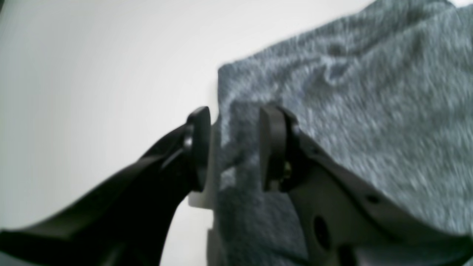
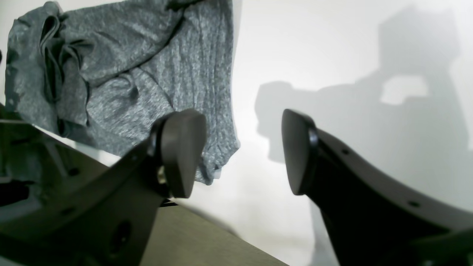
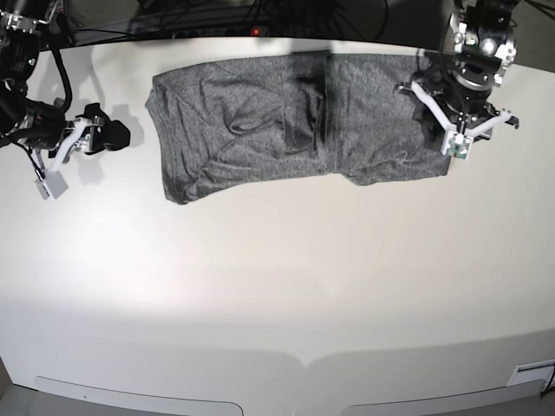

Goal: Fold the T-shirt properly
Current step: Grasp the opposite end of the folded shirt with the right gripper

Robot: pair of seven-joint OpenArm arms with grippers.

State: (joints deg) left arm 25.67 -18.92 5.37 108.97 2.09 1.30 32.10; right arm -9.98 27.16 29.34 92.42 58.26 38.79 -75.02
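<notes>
The T-shirt [image 3: 295, 121] lies spread across the far part of the white table [image 3: 277, 286], a long grey band with a darker bunched fold running down near its middle. Its lower edge is uneven, dipping at the corner on the base view's left and again just to the right of the middle fold.

Over at the T-shirt's end on the base view's right, here is the left tool [image 1: 234, 147], right above the cloth's edge. In the left wrist view its jaws stand a narrow way apart, one finger [image 1: 273, 147] over the grey knit, the other finger [image 1: 197, 144] over bare table just beside the hem. A strip of fabric shows in the gap between them, but the pads do not press it; the picture is blurred, so whether either pad touches the cloth cannot be told. The fabric beyond the jaws is rumpled into soft ridges.

Now the other end. The right tool [image 2: 244, 151] hangs well off the T-shirt's opposite end, over bare table, with clear white surface between it and the garment in the base view. Its jaws are spread wide and hold nothing. In the right wrist view a corner of the T-shirt hangs into sight past the near finger [image 2: 183, 151], with creased, gathered folds further back, and the arm's shadow falls on the table beyond the cloth.
</notes>
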